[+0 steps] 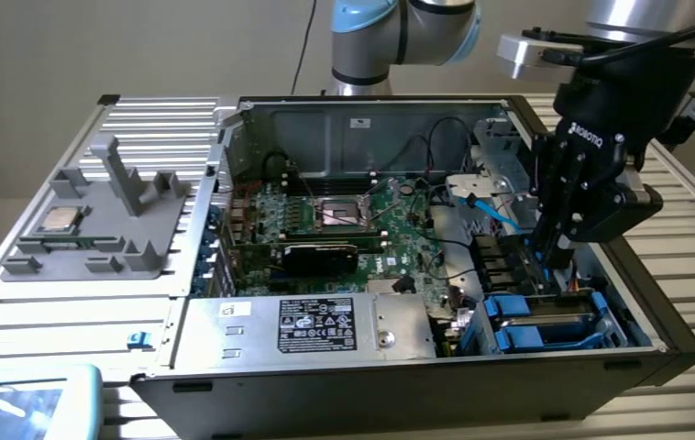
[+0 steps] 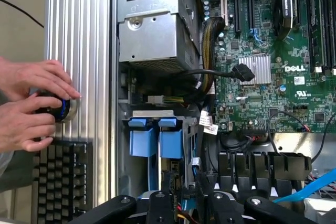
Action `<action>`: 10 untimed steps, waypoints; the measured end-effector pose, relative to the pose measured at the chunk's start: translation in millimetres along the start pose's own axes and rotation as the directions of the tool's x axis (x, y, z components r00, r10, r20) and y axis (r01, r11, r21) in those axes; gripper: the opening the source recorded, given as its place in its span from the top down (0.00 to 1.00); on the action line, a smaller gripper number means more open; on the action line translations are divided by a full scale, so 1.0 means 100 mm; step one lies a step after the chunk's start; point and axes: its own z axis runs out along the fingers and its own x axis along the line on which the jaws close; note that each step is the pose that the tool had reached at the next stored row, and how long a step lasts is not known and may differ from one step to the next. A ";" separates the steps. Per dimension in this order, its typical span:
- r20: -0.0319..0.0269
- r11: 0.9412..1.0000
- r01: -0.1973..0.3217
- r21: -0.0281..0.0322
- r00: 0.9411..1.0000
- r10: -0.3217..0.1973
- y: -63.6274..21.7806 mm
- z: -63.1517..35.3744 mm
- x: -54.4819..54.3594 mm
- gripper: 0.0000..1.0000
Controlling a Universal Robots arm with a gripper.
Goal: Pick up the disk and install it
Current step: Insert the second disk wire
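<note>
The disk (image 1: 551,319), silver in a bright blue frame, lies low in the drive bay at the near right corner of the open computer case (image 1: 659,307). In the wrist view its two blue end tabs (image 2: 156,137) show beside the bay wall. My black gripper (image 1: 556,258) reaches straight down into that corner. Its tip is at the disk's far end, right above or against the blue frame. The wrist view has the gripper (image 2: 191,209) among black cables by the bay. Whether it clamps the disk is hidden.
A silver power supply (image 1: 323,325) fills the case's near side, with the green motherboard (image 1: 347,220) behind it. A blue cable (image 1: 494,213) and black wires hang near the gripper. A grey fixture with a processor chip (image 1: 60,220) stands at the exterior view's left. A person's hands (image 2: 31,103) rest on a knob above a keyboard (image 2: 58,177).
</note>
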 end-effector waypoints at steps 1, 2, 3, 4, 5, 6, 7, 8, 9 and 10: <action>0.000 1.000 0.000 0.000 1.000 0.000 0.000 0.002 0.00 0.69; 0.000 1.000 0.001 -0.001 1.000 -0.001 -0.001 0.003 0.00 0.69; 0.000 1.000 0.001 -0.002 1.000 -0.001 -0.001 0.005 0.00 0.72; 0.000 1.000 0.001 -0.004 1.000 -0.001 -0.001 0.006 0.00 0.72; 0.000 1.000 0.002 -0.005 1.000 -0.002 -0.001 0.008 0.00 0.78; 0.001 1.000 0.002 -0.007 1.000 -0.002 -0.002 0.008 0.00 0.84; 0.001 1.000 0.003 -0.009 1.000 -0.003 -0.004 0.009 0.00 0.84; 0.001 1.000 0.004 -0.011 1.000 -0.004 -0.004 0.009 0.00 0.84; 0.001 1.000 0.004 -0.013 1.000 -0.004 -0.004 0.008 0.00 0.84; 0.001 1.000 0.004 -0.014 1.000 -0.004 -0.004 0.010 0.00 0.84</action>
